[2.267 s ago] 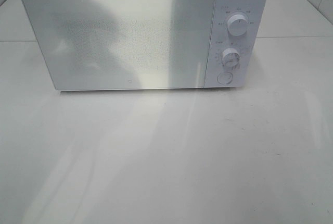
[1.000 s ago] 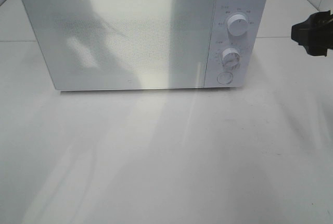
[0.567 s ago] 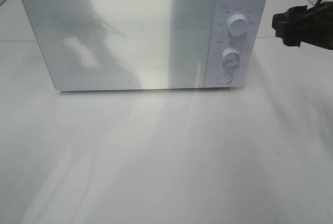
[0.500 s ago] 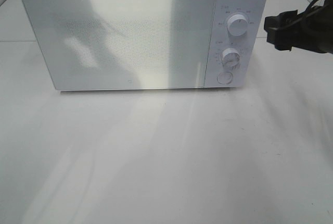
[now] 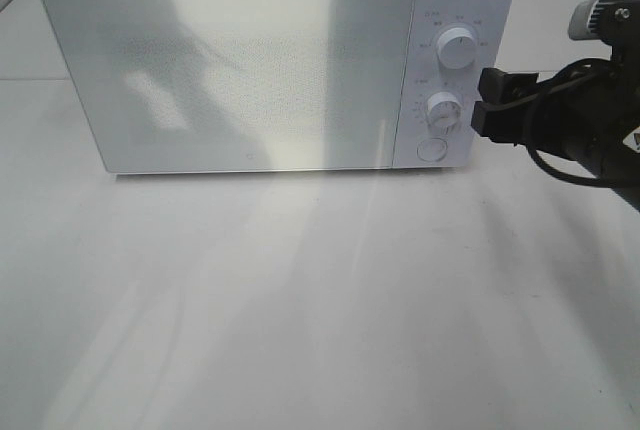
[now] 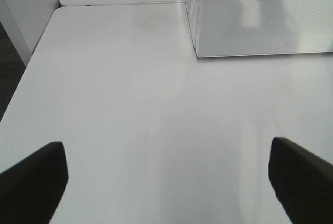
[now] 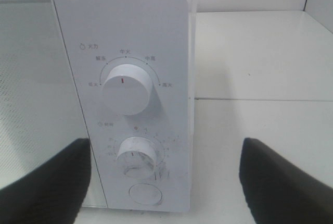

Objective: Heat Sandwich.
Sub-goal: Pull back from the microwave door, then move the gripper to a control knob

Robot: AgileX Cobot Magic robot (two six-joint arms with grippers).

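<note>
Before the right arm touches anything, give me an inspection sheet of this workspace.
Surface: white table, glossy, no spills seen.
Job's things: white microwave, door shut; sandwich: nothing seen.
Clutter: nothing seen.
Grippers: right gripper open, beside the control panel, level with the lower knob, holding nothing; left gripper open above the table, holding nothing.
Cables: black cable looping under the right arm, off the table.
Surroundings: dark floor past the table's edge, seen from the left wrist.
</note>
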